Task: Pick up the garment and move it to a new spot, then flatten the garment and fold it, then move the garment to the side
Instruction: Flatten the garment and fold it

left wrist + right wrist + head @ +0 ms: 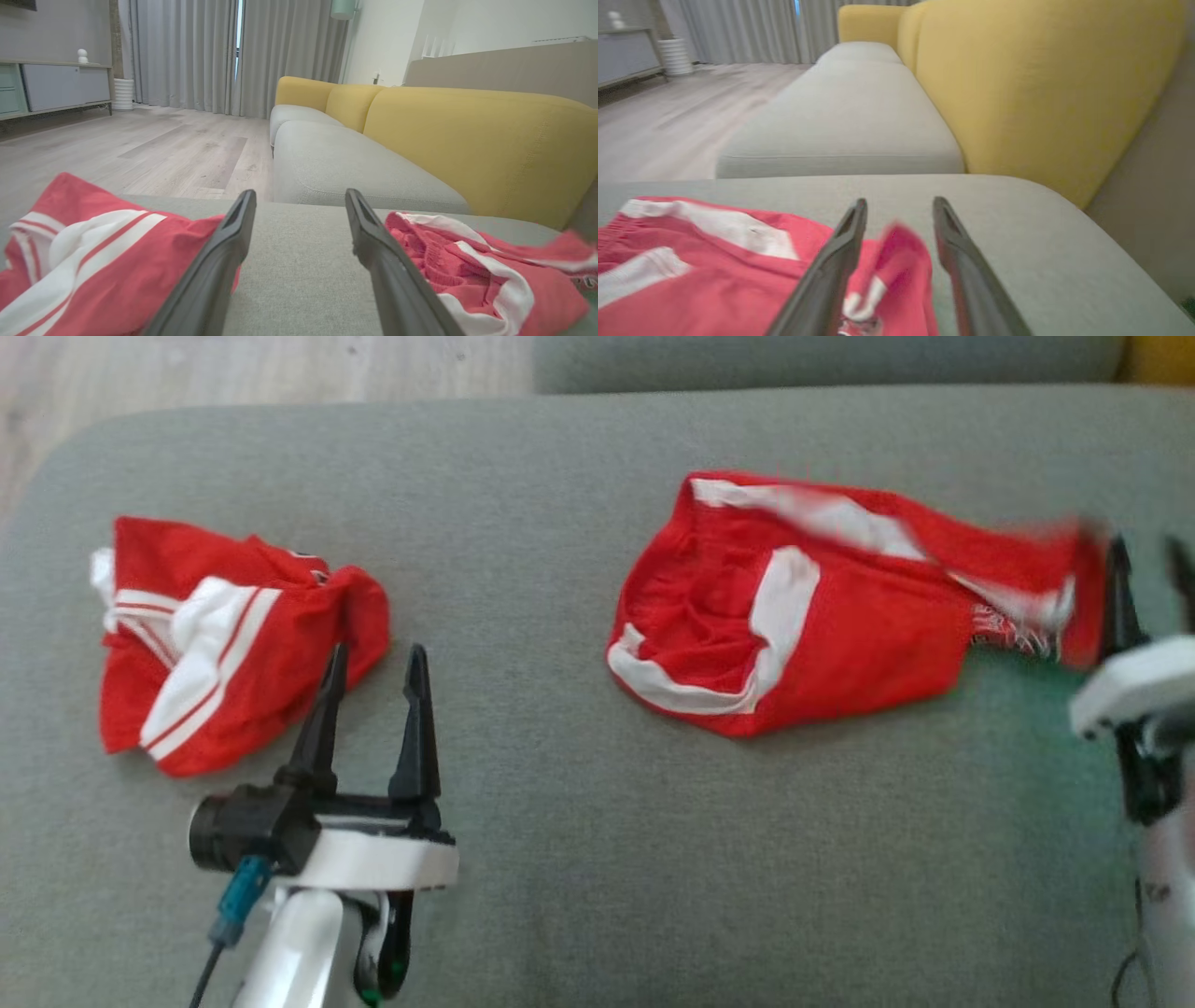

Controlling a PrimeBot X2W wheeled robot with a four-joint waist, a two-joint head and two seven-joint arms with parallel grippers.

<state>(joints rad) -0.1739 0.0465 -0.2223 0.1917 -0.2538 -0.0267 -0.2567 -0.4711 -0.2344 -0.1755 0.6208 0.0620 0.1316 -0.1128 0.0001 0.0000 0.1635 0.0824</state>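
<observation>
Two red garments with white trim lie on the grey cushion (579,859). The crumpled one (233,635) is at the left, and my left gripper (373,663) stands open just beside its right edge, holding nothing. In the left wrist view this garment (93,261) is left of the open gripper (299,200) and the other garment (476,275) is to the right. The wider garment (812,607) lies right of centre, its right end blurred. My right gripper (1148,569) is open at that end. In the right wrist view a fold of the red garment (714,261) pokes up between the open gripper's (901,205) fingers.
A yellow backrest (1041,84) rises along the right side of the cushion. A second grey seat cushion (345,163) lies beyond. Pale wood floor (140,149) borders the far left edge, with curtains (187,51) and a low cabinet (56,86) further off.
</observation>
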